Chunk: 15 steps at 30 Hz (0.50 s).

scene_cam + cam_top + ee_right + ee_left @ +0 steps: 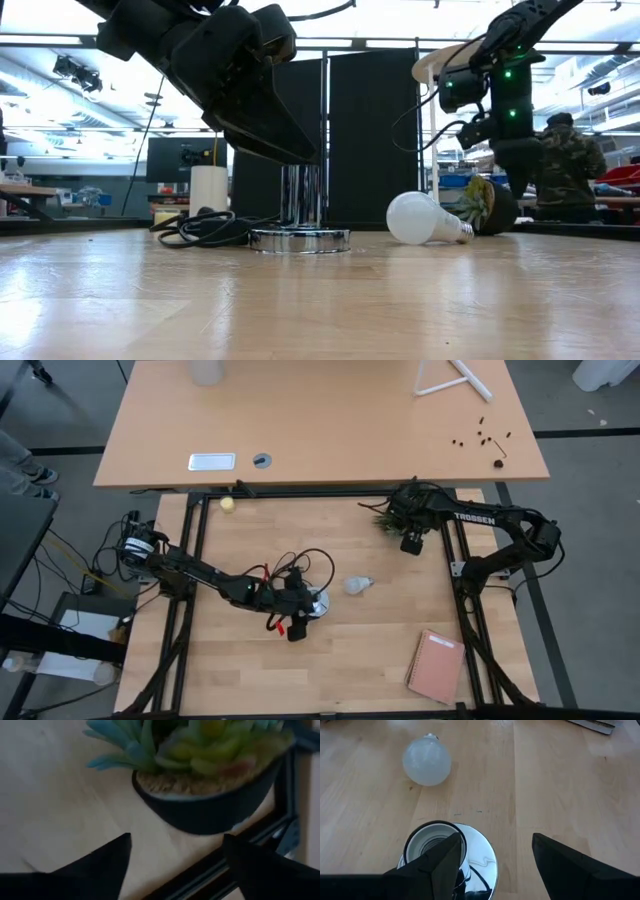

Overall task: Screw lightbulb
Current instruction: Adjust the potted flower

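Pale wooden counter (330, 650) seen from above, with a second tan table (330, 420) along its 12 o'clock edge; the low view looks past it into a workshop with dark panels and a person (566, 165) in camouflage behind. Bulb (358, 585) lies on its side near the counter's centre, free of both arms, its screw base pointing toward 2 to 3 o'clock. Socket (314, 602), a silver disc with an upright holder and black cord (200, 228), stands just beside the bulb at its 8 o'clock. Left gripper (298, 612) hangs over the socket, jaws spread, one finger (437, 865) alongside the holder's rim, gripping nothing. Right gripper (411, 543) is well apart at 1 o'clock of the bulb, close to a potted plant (200, 775), jaws spread and empty. A notebook (436, 666) lies at 5 o'clock, a small yellow ball (228, 504) at 11 o'clock.
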### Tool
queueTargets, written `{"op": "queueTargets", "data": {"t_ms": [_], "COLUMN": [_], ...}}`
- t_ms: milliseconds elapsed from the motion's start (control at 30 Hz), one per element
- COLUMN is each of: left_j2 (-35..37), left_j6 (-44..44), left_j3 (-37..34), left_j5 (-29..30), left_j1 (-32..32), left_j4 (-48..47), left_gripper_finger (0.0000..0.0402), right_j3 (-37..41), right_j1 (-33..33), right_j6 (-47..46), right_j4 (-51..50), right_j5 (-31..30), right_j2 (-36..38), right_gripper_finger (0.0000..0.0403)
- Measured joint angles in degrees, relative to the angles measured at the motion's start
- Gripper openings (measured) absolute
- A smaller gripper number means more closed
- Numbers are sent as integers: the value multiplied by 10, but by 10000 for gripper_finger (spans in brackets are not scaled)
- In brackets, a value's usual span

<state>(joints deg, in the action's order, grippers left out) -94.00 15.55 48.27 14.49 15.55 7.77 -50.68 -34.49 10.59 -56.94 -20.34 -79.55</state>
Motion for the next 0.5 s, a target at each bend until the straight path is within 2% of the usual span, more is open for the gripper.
{"op": "queueTargets", "data": {"t_ms": [167, 333, 500], "left_j2": [0, 0, 1], "left_j6": [0, 1, 1], "left_j3": [0, 0, 1], "left_j5": [-3, -13, -31], "left_j1": [0, 0, 0], "left_j4": [0, 0, -12], "left_gripper_finger": [249, 249, 249], "right_j3": [0, 5, 24], "right_j1": [-11, -36, -52], "right_j6": [72, 118, 136], "right_j4": [54, 109, 124], "right_j5": [-14, 25, 30], "right_j2": [0, 1, 3], "right_gripper_finger": [392, 380, 383]}}
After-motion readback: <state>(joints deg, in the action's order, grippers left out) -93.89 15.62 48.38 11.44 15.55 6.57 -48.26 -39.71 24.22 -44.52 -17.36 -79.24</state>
